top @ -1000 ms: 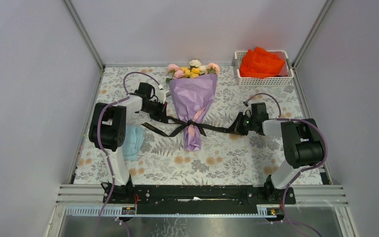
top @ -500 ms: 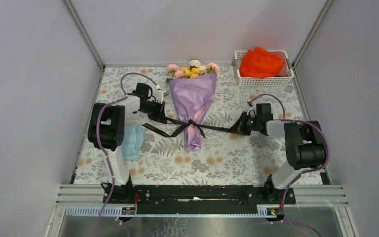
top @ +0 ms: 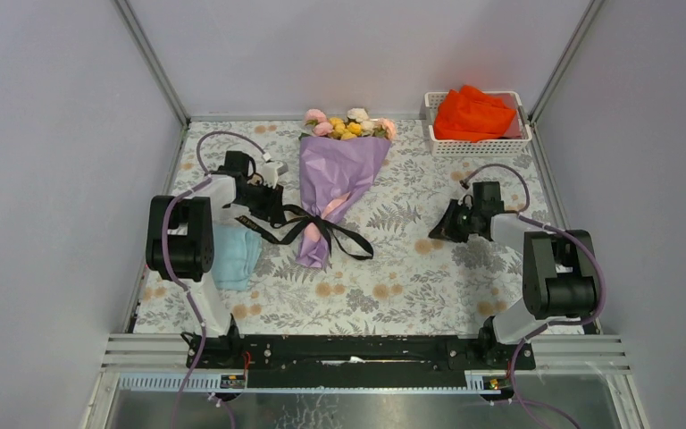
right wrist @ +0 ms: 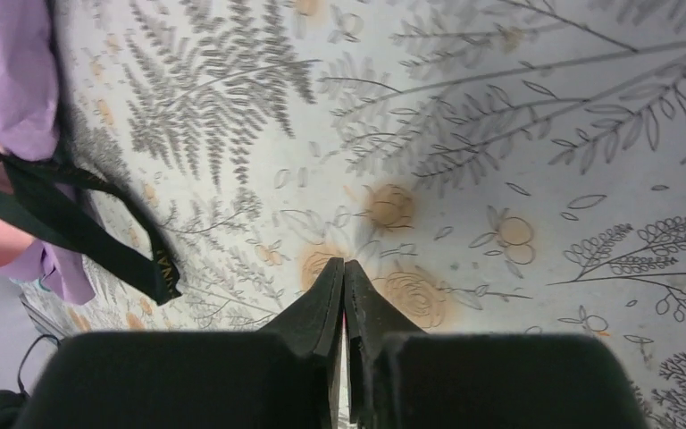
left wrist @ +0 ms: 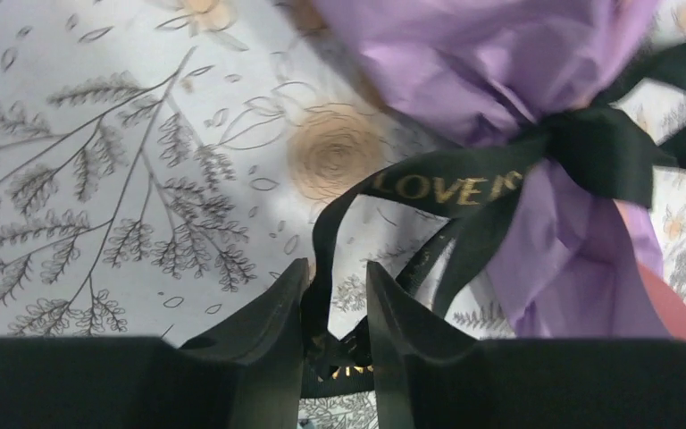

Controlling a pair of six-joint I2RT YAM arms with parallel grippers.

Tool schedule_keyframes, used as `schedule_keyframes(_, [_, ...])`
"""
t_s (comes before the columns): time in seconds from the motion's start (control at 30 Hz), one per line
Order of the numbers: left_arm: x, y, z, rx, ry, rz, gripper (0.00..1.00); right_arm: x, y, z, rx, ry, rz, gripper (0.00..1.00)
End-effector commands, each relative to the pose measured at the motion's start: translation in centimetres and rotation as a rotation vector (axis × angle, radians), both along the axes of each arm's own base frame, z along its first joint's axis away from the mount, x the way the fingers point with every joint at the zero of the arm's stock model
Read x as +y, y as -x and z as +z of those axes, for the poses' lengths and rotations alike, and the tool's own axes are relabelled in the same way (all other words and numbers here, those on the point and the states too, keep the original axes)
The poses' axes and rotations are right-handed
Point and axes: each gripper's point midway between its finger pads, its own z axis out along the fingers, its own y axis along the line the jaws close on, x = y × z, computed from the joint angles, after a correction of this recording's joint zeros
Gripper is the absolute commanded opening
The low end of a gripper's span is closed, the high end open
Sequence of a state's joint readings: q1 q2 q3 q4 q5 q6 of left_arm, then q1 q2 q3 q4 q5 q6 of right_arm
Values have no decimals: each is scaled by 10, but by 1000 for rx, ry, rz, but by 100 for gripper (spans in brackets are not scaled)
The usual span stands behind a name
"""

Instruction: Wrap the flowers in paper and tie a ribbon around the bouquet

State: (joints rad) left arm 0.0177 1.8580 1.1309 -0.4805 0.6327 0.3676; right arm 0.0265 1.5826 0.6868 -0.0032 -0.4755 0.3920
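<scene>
Ribbon (left wrist: pixel 447 183) runs through the slightly parted left end effector (left wrist: pixel 337 295); withdrawing could snag it and drag the bouquet (top: pixel 335 174). Right end effector (right wrist: pixel 345 277) is pressed together, empty.

Left pincer (left wrist: pixel 335 268) slightly parted, right pincer (right wrist: pixel 344 264) (pointing inward) pressed closed.

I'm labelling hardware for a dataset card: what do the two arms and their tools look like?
The left arm and right arm match: chunky black joint housings, white links, a lilac cable looping along each. The left tool and right tool are black, with two wedge-shaped fingers tapering to thin tips.
</scene>
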Motion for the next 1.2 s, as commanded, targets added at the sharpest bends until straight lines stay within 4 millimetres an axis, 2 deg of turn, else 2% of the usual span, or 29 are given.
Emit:
schedule_keyframes(0.0, [-7,-3,32,-59,9,-57,45,1,-18,47,-121,59,65,15])
schedule_keyframes(0.07, [6,-12,44,-69,-17,-13,58,1,-21,63,-157,81,89,27])
schedule_keyframes(0.2, [24,-14,79,-106,-69,-9,79,1,-29,99,-266,156,115,40])
schedule_keyframes(0.27, [30,-14,95,-128,-102,6,83,3,-33,116,-325,180,124,42])
schedule_keyframes(0.33, [31,-10,106,-154,-112,21,83,9,-34,129,-367,181,141,44])
schedule_keyframes(0.43, [9,14,95,-162,-88,-67,69,21,-35,138,-391,165,177,44])
schedule_keyframes(0.53, [-20,41,61,-120,-137,-176,44,38,-34,137,-386,140,230,44])
schedule_keyframes(0.63, [-48,66,36,-94,-154,-299,41,64,-30,135,-376,96,306,43])
schedule_keyframes(0.8, [-98,81,33,-170,-106,-428,42,114,-13,136,-397,33,466,41])
schedule_keyframes(0.9, [-127,93,39,-212,-74,-518,49,128,-9,140,-398,-46,497,40])
schedule_keyframes(1.0, [-146,107,60,-254,11,-609,57,128,-12,147,-422,-47,491,40])
schedule_keyframes(1.07, [-148,113,80,-279,67,-648,61,118,-22,151,-454,21,445,42])
schedule_keyframes(1.17, [-139,109,122,-260,215,-628,66,85,-42,157,-529,142,292,47])
